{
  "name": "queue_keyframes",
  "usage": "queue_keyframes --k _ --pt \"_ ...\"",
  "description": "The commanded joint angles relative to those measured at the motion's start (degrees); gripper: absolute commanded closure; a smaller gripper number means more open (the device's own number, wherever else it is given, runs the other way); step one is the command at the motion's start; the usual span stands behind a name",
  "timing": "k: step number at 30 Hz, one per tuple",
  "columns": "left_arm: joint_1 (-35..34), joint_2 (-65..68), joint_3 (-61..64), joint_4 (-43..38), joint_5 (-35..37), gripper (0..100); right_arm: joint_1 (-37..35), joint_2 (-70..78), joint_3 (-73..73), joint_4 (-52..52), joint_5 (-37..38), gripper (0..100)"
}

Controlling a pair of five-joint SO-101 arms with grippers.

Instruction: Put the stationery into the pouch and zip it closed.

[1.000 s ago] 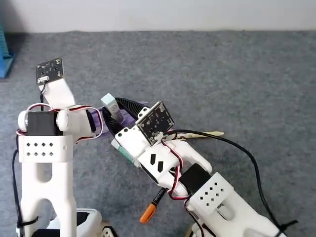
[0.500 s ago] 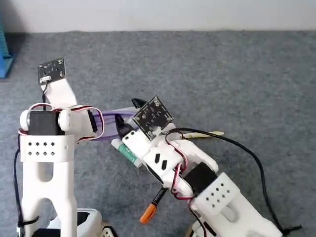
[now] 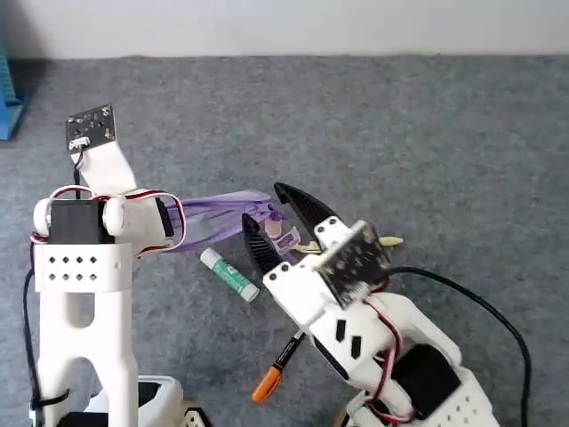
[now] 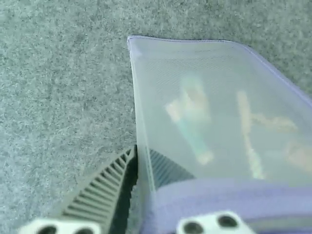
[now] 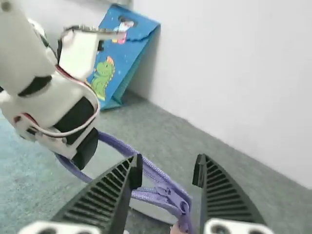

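The purple mesh pouch (image 3: 222,213) hangs stretched just above the grey carpet. My left gripper (image 4: 144,161) is shut on one end of it (image 3: 175,229). My right gripper (image 3: 263,205) stands open at the pouch's other end, one finger on each side of the zip edge (image 5: 161,192), touching nothing. A green-and-white glue stick (image 3: 229,274) lies on the carpet beside the pouch, and the left wrist view shows it through the mesh (image 4: 192,126). An orange-capped marker (image 3: 274,365) lies near the front, partly under the right arm. A cream stick (image 3: 369,241) pokes out behind the right gripper.
A blue paper bag with a dinosaur print (image 5: 117,53) leans against the white wall beyond the left arm (image 5: 53,107). Its corner shows at the far left edge (image 3: 7,111). Open carpet (image 3: 427,142) stretches to the back and right.
My right arm has drawn back from over the pouch toward the front right, and its open gripper now points at the pouch's right end. The left arm has held still.
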Motion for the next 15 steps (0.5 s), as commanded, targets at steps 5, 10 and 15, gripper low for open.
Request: queue_keyframes --k 5,10,15 --pt "-0.53 3.16 0.48 1.14 0.79 99 7.52 -1.27 -3.34 6.90 -2.11 83.3" --pt "-0.70 3.08 0.48 1.23 0.79 99 23.43 1.89 -2.73 17.54 -7.82 83.4" --pt "-0.70 3.08 0.48 1.23 0.79 99 31.60 14.20 -2.81 22.20 -7.74 83.4"
